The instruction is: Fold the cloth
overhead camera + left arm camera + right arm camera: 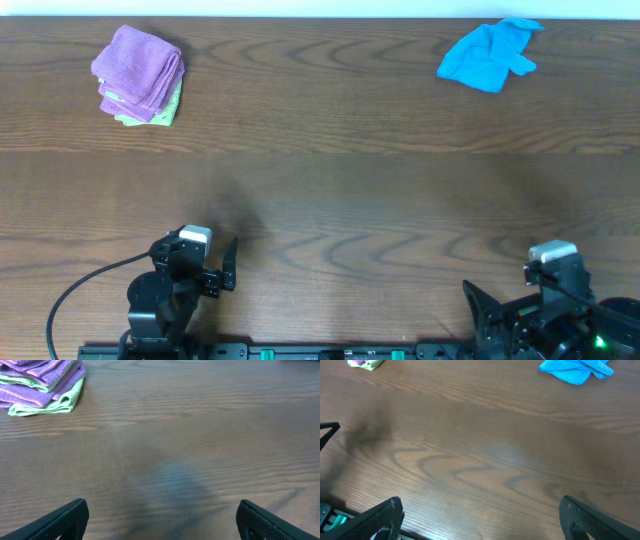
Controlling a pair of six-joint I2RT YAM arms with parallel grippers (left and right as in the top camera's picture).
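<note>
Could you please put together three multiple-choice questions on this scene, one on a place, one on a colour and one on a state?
1. Where on the table does the blue cloth lie?
A. far side, robot's right
B. centre
C. near edge, robot's left

2. What colour is the cloth at the bottom of the folded stack?
A. red
B. white
C. green

3. In what state is the blue cloth?
A. neatly folded
B. crumpled in a loose heap
C. clamped in a gripper

Answers:
1 A: the overhead view shows it at the far right.
2 C: a green cloth peeks out under the purple cloths.
3 B: its wrinkled flaps lie uneven, with nothing touching it.
</note>
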